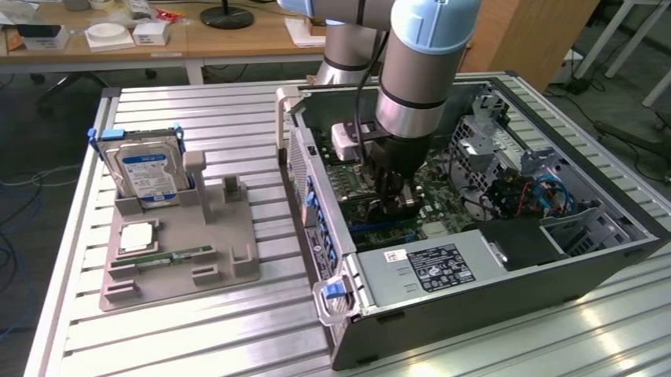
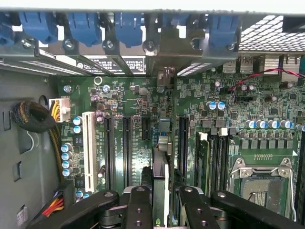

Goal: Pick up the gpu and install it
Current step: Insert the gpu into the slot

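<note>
Between the jaws, gpu [image 2: 160, 191] edge-on

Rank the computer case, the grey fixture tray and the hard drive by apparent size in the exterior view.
1. Computer case, largest.
2. Grey fixture tray.
3. Hard drive, smallest; it stands upright at the tray's far end, farther from the camera, but the gap looks clear.

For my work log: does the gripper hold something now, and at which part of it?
Yes. The gripper holds the gpu edge-on, clamped by its upper edge, inside the computer case above the motherboard.
</note>
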`<state>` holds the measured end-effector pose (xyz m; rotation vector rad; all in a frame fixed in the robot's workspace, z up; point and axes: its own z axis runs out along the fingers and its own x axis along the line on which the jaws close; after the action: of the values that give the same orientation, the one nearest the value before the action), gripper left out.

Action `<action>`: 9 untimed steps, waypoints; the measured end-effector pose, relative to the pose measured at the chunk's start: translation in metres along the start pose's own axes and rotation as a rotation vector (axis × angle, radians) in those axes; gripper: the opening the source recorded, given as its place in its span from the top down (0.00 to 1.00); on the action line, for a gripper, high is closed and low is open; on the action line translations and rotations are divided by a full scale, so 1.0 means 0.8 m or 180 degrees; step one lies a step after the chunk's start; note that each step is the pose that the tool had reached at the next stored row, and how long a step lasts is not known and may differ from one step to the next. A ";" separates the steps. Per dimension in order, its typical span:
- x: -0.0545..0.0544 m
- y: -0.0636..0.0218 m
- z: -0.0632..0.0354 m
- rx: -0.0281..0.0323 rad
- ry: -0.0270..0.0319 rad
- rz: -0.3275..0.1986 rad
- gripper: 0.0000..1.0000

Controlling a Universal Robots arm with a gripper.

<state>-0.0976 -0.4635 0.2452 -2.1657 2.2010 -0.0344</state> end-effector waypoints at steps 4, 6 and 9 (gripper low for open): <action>0.000 0.000 0.001 0.0000 0.0000 0.0000 0.74; 0.000 0.001 0.002 0.0000 0.0000 0.0000 0.74; 0.000 0.001 0.002 -0.0001 0.0001 0.0000 0.74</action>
<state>-0.0979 -0.4635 0.2435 -2.1660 2.2012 -0.0345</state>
